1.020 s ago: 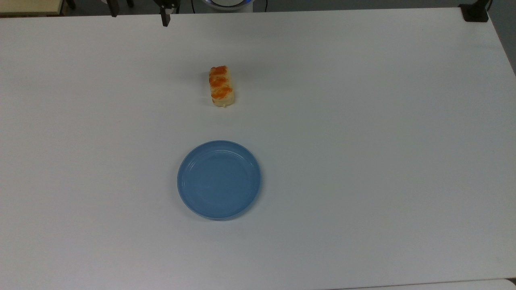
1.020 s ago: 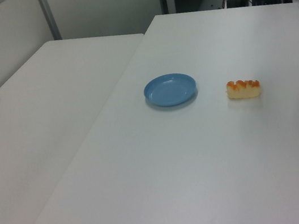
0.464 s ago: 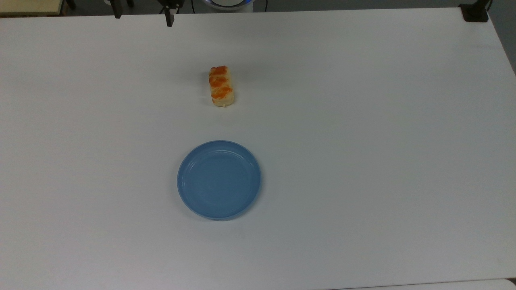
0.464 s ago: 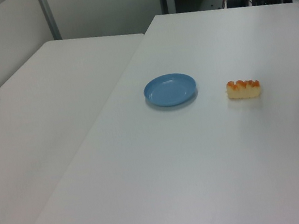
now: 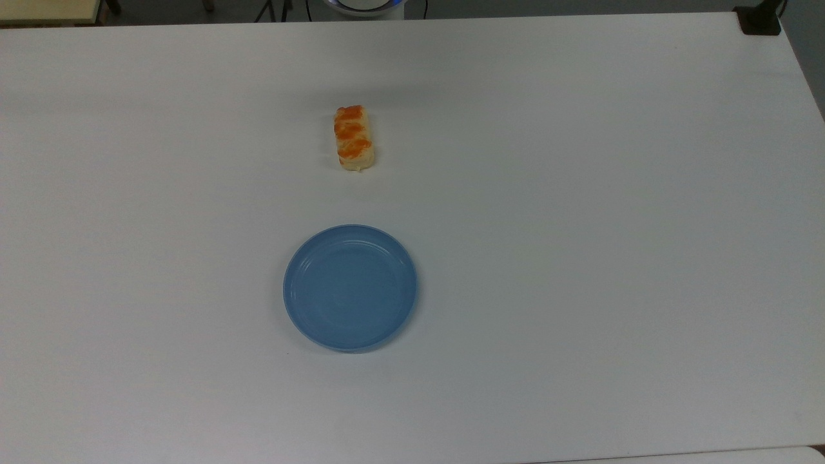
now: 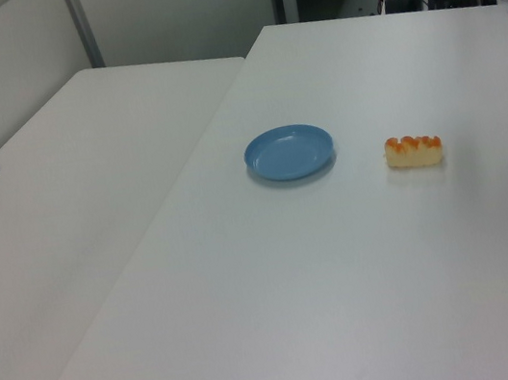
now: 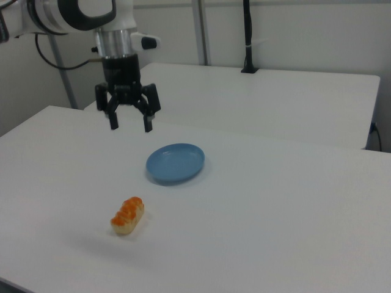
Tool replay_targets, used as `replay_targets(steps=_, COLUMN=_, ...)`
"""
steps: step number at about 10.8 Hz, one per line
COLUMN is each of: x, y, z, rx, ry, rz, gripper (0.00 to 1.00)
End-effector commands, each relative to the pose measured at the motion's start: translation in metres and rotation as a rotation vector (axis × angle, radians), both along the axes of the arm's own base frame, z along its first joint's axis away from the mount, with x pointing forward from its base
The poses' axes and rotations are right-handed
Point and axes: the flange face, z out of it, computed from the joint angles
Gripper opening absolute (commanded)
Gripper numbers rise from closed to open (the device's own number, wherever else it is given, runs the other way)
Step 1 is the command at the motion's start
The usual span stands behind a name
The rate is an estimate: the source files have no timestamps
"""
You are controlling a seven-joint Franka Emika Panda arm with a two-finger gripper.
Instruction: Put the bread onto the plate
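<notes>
1. Bread lies flat on the white table, with its orange-brown bumps facing up. In the top view it is above the plate and well apart from it.
2. In the left view the bread is to the right of the plate, with bare table between them.
3. In the right view the bread is in front of the plate, nearer to the camera and a little toward the right view's left.
4. The plate is blue and round, and nothing lies in it.
5. The gripper hangs in the air above the table in the right view, up and to the left of the plate. It points downward.
6. Its two fingers are spread wide apart and hold nothing.
7. A second white table stands beside the first one, on the left view's left.
</notes>
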Motion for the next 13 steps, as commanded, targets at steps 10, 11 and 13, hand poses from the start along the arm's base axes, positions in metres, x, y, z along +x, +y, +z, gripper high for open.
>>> replay_targets(steps=10, x=-0.019, y=0.086, z=-0.259, rx=0.052, ry=0.096, rz=-0.018, gripper=1.0)
replay_targets(steps=11, x=-0.013, y=0.092, z=-0.276, rx=0.047, ry=0.081, rz=-0.052, gripper=1.0)
replay_targets(steps=13, x=-0.002, y=0.103, z=-0.305, rx=0.03, ry=0.054, rz=-0.108, gripper=1.0)
